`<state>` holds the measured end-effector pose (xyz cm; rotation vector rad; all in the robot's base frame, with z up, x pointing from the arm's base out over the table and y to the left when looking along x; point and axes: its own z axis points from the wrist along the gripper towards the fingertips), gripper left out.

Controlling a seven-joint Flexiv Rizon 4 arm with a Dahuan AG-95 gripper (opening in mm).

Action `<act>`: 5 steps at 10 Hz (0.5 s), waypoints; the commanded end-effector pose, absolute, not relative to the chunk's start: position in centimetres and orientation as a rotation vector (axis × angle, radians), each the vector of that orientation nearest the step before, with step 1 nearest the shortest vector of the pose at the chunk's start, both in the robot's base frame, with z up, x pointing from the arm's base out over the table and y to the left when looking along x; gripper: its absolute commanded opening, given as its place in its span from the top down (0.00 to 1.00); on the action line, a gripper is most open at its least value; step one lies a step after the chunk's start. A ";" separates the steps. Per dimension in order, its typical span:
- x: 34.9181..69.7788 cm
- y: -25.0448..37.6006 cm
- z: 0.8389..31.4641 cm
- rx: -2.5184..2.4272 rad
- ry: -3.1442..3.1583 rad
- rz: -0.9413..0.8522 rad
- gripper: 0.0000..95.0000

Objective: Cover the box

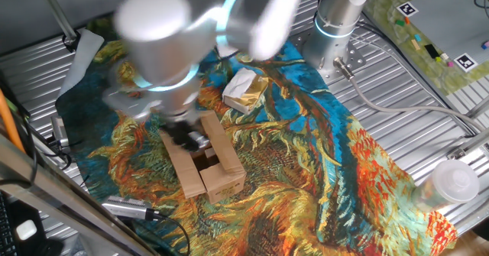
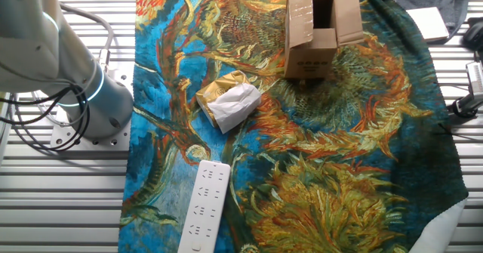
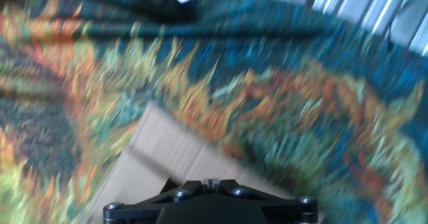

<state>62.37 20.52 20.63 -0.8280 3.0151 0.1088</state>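
Claw (image 1: 191, 137) hangs just above the brown cardboard box (image 1: 205, 164), blurred, its fingers together. That box sits on the sunflower-patterned cloth (image 2: 339, 170) with its flaps open; a white-and-yellow wrapped packet (image 2: 228, 102) lies nearby, a white power strip (image 2: 204, 206) farther off.

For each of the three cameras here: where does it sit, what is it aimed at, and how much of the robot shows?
One fixed view: high, looking down on the box with the blurred arm over it; gripper closed.
The other fixed view: opposite side, overhead; arm base at left, box at top.
Hand view: on the wrist, blurred, showing mostly patterned cloth, with cardboard and the gripper mount.
Both fixed views share the box, the wrapped packet and the patterned cloth.
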 end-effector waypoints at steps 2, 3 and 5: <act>67.9 21.6 20.6 -0.856 3.013 0.109 1.00; 68.5 21.4 20.0 -0.871 3.007 0.109 1.00; 69.2 20.9 18.5 -0.893 2.995 0.116 1.00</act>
